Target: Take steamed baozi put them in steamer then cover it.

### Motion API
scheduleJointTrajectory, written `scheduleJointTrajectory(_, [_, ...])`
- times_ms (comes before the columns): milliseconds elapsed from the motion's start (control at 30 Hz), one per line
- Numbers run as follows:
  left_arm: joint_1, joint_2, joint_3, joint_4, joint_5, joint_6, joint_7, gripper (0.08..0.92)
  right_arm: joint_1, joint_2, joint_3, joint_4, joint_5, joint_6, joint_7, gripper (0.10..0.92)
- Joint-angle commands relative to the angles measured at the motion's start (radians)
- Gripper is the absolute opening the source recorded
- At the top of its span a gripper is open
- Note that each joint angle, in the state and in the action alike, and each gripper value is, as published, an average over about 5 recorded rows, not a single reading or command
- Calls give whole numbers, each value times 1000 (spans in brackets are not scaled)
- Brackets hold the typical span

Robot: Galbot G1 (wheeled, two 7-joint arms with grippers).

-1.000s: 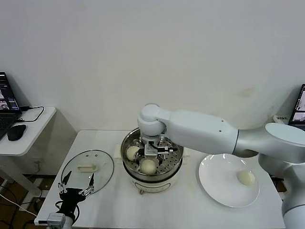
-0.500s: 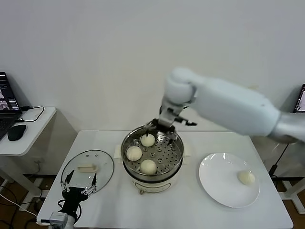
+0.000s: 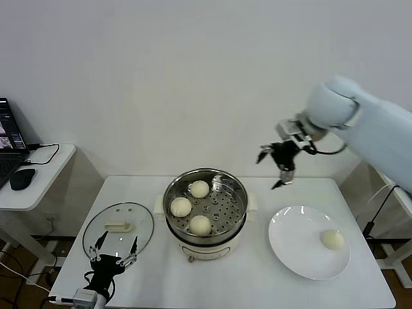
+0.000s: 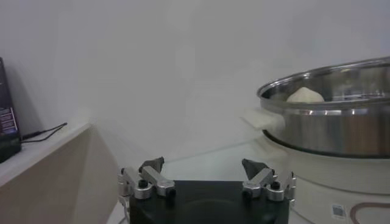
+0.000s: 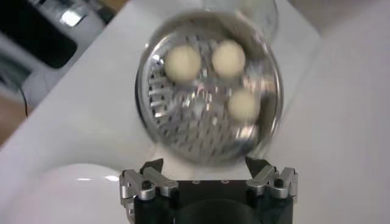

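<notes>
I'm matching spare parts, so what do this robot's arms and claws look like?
The right arm has a smooth white shell with a rounded joint and a thin black cable at the wrist. Both the right claw and left claw have silver-hinged, dark-tipped fingers on black bases.

Head cam high, facing down, wrist cams closer, all share steamer

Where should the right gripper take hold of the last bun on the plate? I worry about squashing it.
Grip the bun across its widest middle, coming straight down from above. It sits alone on the flat white plate, round and free on all sides, so any jaw angle should fit. The right gripper is open and empty above the table, between the steamer and the plate.
</notes>
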Motion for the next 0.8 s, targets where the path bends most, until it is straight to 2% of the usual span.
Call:
scheduleJointTrajectory(33, [5,2,14,1,9,-1,-1,823,-314,-206,216,-1,-171,-71,-12,823])
scheduleJointTrajectory(333, [24,-3,24,-6,20,1,-1,823,-617,-174,415,-99,-413,73,12,823])
scheduleJointTrajectory(800, [24,9,23,30,35,2,1,823,-739,-72,494,-284,-456,207,22,823])
